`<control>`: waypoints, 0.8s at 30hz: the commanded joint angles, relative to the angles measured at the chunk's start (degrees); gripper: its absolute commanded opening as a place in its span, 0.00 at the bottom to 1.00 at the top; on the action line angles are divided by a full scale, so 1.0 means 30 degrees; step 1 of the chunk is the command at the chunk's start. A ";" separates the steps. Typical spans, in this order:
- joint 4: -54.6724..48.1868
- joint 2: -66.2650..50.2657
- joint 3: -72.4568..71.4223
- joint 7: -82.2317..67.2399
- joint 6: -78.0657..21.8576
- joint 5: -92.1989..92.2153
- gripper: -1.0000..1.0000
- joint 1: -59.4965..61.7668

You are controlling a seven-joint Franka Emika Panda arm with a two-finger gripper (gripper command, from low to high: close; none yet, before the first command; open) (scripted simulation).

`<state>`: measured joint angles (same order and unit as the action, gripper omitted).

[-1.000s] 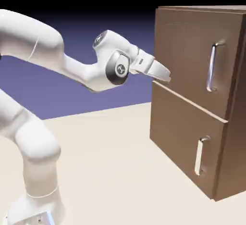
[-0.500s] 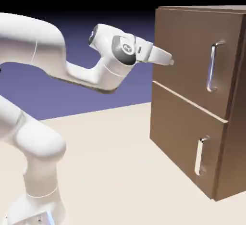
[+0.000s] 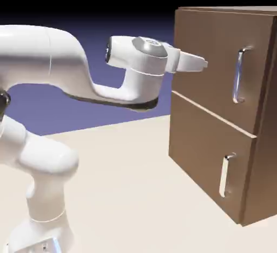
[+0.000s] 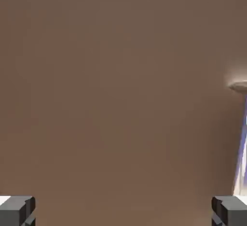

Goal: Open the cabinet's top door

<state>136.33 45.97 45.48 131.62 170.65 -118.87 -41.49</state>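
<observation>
Exterior view: the white two-finger gripper (image 3: 201, 62) is reaching level toward the large boxy dark-brown wood-look cabinet (image 3: 259, 154), which is standing on the pale table (image 3: 124, 192) at the picture's right. The gripper tip is hanging in front of the taller upper brown door panel (image 3: 213, 62), left of its long vertical silver bar handle (image 3: 242, 74) and apart from it. That panel is sitting flush with the cabinet front. The shorter lower brown panel (image 3: 205, 157) with its short silver handle (image 3: 226, 174) is lying below.

Hand view: brown wood is filling the frame, with the handle (image 4: 241, 138) showing at the right edge. Both grey fingertips (image 4: 17, 209) are standing wide apart, holding nothing.
</observation>
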 commanded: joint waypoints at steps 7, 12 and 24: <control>-0.1207 0.0652 0.2225 0.4362 -0.0164 -0.5816 0.50 -0.1996; -0.2069 0.1117 0.3815 0.7478 -0.0282 -0.9970 0.50 -0.3422; -0.5118 0.0884 0.7571 1.1423 -0.0667 -1.5290 0.50 -0.7915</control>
<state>120.97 48.63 68.20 165.89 168.65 -164.75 -65.23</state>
